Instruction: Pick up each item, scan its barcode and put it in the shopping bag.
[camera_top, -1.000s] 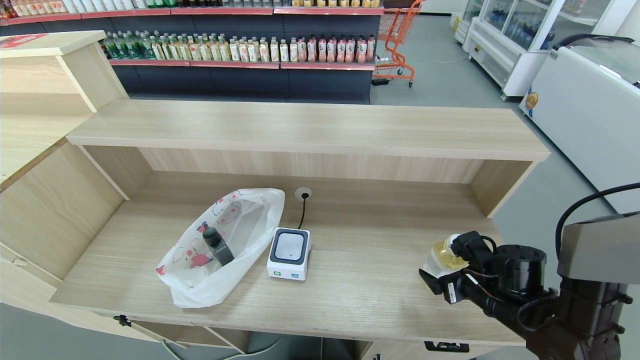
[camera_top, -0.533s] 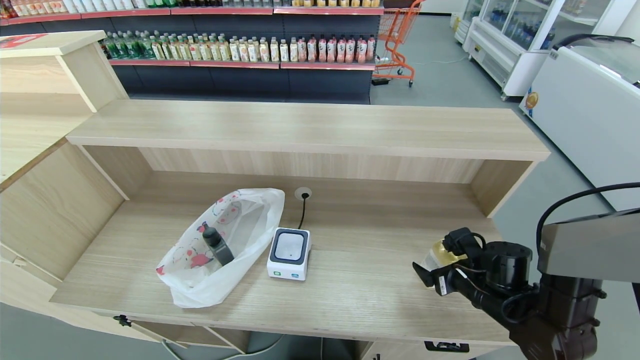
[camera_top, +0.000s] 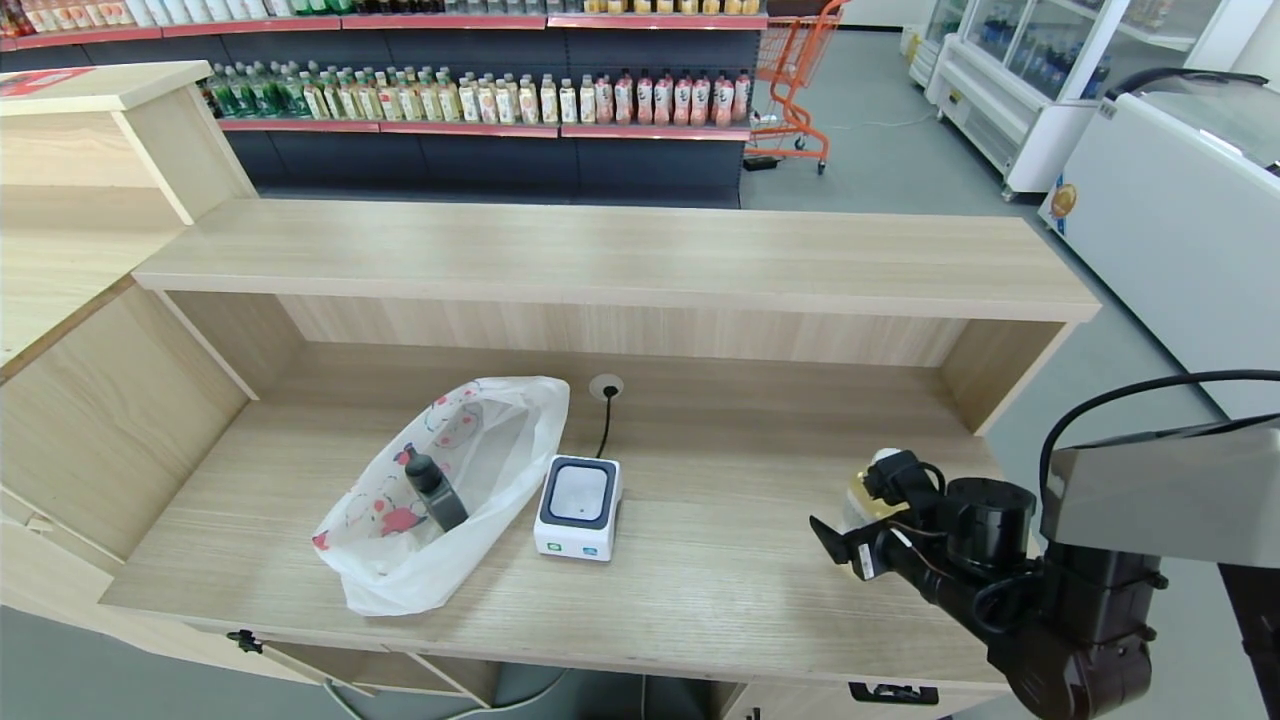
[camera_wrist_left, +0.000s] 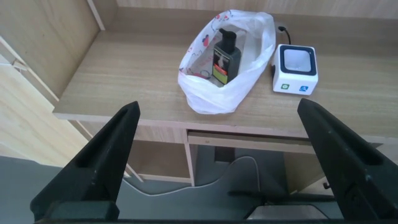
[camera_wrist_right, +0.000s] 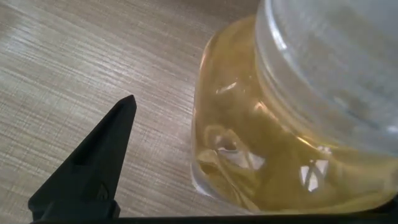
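A plastic bottle (camera_top: 858, 492) of yellow liquid with a pale lid stands at the right end of the wooden counter (camera_top: 720, 560). My right gripper (camera_top: 850, 508) is open around it. In the right wrist view one black finger (camera_wrist_right: 93, 168) stays clear of the bottle (camera_wrist_right: 280, 124) by a gap, and the other finger is hidden. The white shopping bag (camera_top: 440, 490) lies open at the counter's left with a black pump bottle (camera_top: 432, 490) inside. My left gripper (camera_wrist_left: 217, 106) hangs open in front of the counter, holding nothing.
A white barcode scanner (camera_top: 578, 505) with a dark window sits just right of the bag, its cable running to a port (camera_top: 606, 386) at the back. A raised shelf (camera_top: 620, 255) overhangs the rear. Bare counter lies between scanner and yellow bottle.
My right arm has moved left and a little farther over the counter, covering more of the yellow bottle. The yellow bottle now shows slightly farther left. Bag, scanner and pump bottle are unmoved.
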